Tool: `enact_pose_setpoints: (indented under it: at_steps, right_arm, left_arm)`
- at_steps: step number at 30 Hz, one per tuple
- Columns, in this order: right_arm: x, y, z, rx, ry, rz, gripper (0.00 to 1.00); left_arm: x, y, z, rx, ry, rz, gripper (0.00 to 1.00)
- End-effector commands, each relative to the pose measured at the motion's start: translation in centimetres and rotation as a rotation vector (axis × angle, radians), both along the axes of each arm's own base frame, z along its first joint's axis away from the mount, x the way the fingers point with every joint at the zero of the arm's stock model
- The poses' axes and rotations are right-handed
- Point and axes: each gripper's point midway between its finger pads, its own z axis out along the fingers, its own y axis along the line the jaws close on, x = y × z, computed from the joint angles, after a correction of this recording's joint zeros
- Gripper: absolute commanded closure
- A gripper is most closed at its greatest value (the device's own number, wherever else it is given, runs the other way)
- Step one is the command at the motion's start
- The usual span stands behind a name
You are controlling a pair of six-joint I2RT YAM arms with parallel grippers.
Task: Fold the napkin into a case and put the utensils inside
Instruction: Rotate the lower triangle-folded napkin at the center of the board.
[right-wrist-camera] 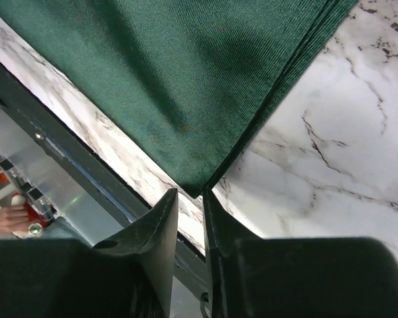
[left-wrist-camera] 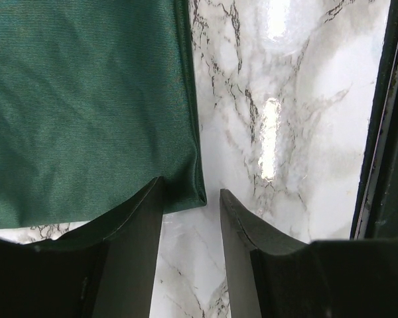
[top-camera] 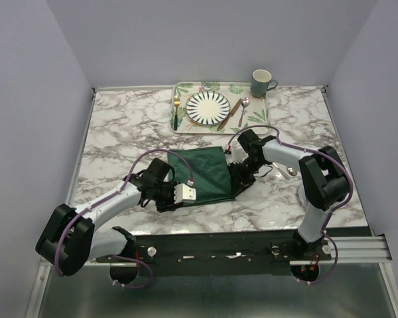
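Note:
The dark green napkin (top-camera: 202,173) lies folded in layers on the marble, a broad rectangle rather than a narrow case. My left gripper (top-camera: 184,194) sits at its near left corner. In the left wrist view that gripper (left-wrist-camera: 191,187) is open, with the napkin corner (left-wrist-camera: 186,189) just past the fingertips. My right gripper (top-camera: 240,177) is at the napkin's right edge. Its jaws (right-wrist-camera: 190,192) stand a narrow gap apart, and the layered napkin corner (right-wrist-camera: 199,185) is at the tips, not pinched. The gold fork (top-camera: 176,109), brown knife (top-camera: 229,114) and silver spoon (top-camera: 243,111) lie on the tray.
A leaf-patterned tray (top-camera: 186,126) at the back holds a striped plate (top-camera: 208,107). A green mug (top-camera: 261,83) stands at the tray's right corner. The table's dark front rail (right-wrist-camera: 66,175) runs close below the napkin.

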Motion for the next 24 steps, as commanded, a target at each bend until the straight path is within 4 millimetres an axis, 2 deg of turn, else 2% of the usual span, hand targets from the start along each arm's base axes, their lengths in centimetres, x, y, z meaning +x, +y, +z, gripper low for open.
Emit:
enact_pose_setpoints:
  at_steps: [1, 2, 5, 10, 17, 19, 22, 23, 24]
  right_arm:
    - [-0.4, 0.5, 0.1, 0.024, 0.055, 0.003, 0.75]
    - [-0.3, 0.6, 0.2, 0.029, 0.056, 0.003, 0.86]
    - [-0.5, 0.5, 0.4, 0.03, 0.063, 0.009, 0.99]
    - [-1.0, 0.3, 0.9, 0.036, 0.065, 0.006, 0.99]
    - [-1.4, 0.1, 0.0, 0.018, 0.093, 0.007, 0.99]
    - [-1.4, -0.1, -0.2, 0.009, 0.087, 0.008, 0.99]
    - [-1.4, -0.5, -1.1, -0.023, 0.092, 0.006, 0.99]
    - [-1.4, -0.6, -1.3, -0.03, 0.095, 0.008, 0.99]
    - [-1.3, -0.6, -1.5, -0.037, 0.101, 0.008, 0.99]
  left_arm:
    - [-0.4, 0.4, -0.6, 0.026, 0.013, -0.023, 0.5]
    - [-0.6, 0.5, -0.7, 0.033, 0.019, -0.025, 0.5]
    - [-0.9, 0.8, -1.1, 0.048, 0.032, -0.03, 0.51]
    - [-1.1, 1.0, -1.2, 0.054, 0.043, -0.02, 0.52]
    - [-0.7, 0.9, -1.3, 0.062, 0.052, 0.01, 0.51]
    - [-0.7, 0.7, -0.8, 0.05, 0.064, 0.033, 0.47]
    - [-0.3, -0.6, 2.2, -0.039, 0.069, 0.065, 0.44]
    - [-0.6, -0.9, 3.7, -0.085, 0.092, 0.095, 0.44]
    - [0.4, -1.1, 5.7, -0.14, 0.085, 0.135, 0.44]
